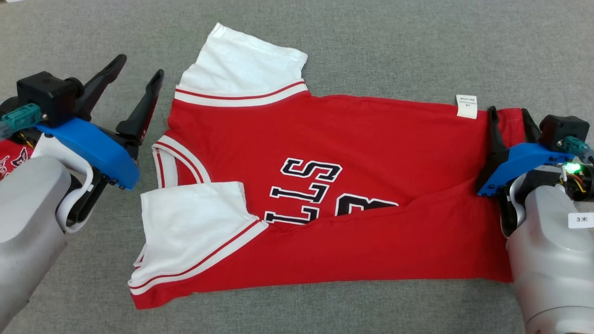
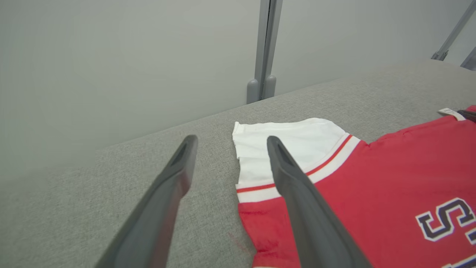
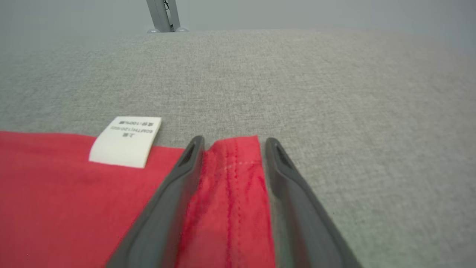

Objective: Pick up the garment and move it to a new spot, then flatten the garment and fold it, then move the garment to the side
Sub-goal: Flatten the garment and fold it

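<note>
You have the garment [image 1: 371, 139], a red jersey, lying flat near the middle of the grey surface [image 1: 417, 46]. Its long axis runs side to side across the head view: the collar [image 1: 174, 160] points to the robot's left and the hem to its right. The near side is folded over in a wide flap and hides part of the black lettering. Both white sleeves are at the left end, the far sleeve [image 1: 241, 65] lying away from the robot and the near sleeve [image 1: 185, 227] folded in over the chest. At the far left edge you can see a scrap of another red printed cloth [image 1: 9, 160] beneath the left forearm. A small white label [image 1: 467, 106] sticks out at the far hem edge.

Your left end effector [image 1: 140, 66] is spread wide, just beside the collar, and holds nothing. Your right end effector [image 1: 508, 111] has its fingers [image 3: 186, 167] apart, straddling the far hem corner [image 3: 232, 156], with a strip of red cloth between them.
</note>
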Robot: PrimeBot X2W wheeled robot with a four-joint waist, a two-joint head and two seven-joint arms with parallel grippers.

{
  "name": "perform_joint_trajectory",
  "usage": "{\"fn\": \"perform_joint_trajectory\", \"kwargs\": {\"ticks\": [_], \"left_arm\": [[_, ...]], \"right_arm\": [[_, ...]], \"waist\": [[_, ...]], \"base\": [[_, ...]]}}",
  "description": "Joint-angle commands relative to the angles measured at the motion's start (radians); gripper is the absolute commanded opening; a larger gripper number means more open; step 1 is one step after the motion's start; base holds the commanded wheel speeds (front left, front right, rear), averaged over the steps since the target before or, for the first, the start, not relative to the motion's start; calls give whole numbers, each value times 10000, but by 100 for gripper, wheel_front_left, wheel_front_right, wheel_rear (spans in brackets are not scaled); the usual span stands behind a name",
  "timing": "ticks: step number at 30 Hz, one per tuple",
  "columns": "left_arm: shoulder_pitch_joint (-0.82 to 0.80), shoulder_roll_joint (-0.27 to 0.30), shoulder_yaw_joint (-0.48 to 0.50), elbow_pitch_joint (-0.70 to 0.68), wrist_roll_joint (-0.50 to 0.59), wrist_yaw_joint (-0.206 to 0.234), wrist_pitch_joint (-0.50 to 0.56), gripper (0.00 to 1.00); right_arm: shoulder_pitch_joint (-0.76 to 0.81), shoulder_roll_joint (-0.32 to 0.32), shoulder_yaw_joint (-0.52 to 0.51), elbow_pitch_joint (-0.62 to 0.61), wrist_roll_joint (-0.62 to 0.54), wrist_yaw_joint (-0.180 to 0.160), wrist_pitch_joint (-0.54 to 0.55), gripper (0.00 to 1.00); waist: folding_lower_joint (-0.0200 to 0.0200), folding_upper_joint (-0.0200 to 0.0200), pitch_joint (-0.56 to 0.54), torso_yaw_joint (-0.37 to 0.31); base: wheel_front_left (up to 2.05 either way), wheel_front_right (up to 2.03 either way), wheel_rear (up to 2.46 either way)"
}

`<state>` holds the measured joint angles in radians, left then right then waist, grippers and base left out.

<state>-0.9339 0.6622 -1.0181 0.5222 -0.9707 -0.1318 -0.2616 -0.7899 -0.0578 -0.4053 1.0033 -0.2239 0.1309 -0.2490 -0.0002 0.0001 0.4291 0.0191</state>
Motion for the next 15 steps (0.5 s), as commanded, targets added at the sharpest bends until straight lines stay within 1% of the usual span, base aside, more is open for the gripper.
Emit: {"fn": "perform_joint_trajectory", "kwargs": {"ticks": [1,5,11,15], "left_arm": [[-345,109,-195,-95,-146,20,-42,100],[-1127,360,-911,-512,-1079,20,161,100],[-2518,1147,-1885,-1226,-2560,20,1087,100],[-3143,1685,-2363,-1645,-2891,20,1723,100]], "right_arm": [[132,143,158,479,120,-3,74,0],[-329,160,701,534,397,0,-53,0],[-1048,174,1869,476,1301,0,-125,0],[-1224,158,2798,11,2129,0,-136,0]], "waist": [[2,-1,79,-13],[2,-1,391,-139],[2,-1,958,-563],[2,-1,1305,-916]], "base": [[0,0,0],[0,0,0],[0,0,0],[0,0,0]]}}
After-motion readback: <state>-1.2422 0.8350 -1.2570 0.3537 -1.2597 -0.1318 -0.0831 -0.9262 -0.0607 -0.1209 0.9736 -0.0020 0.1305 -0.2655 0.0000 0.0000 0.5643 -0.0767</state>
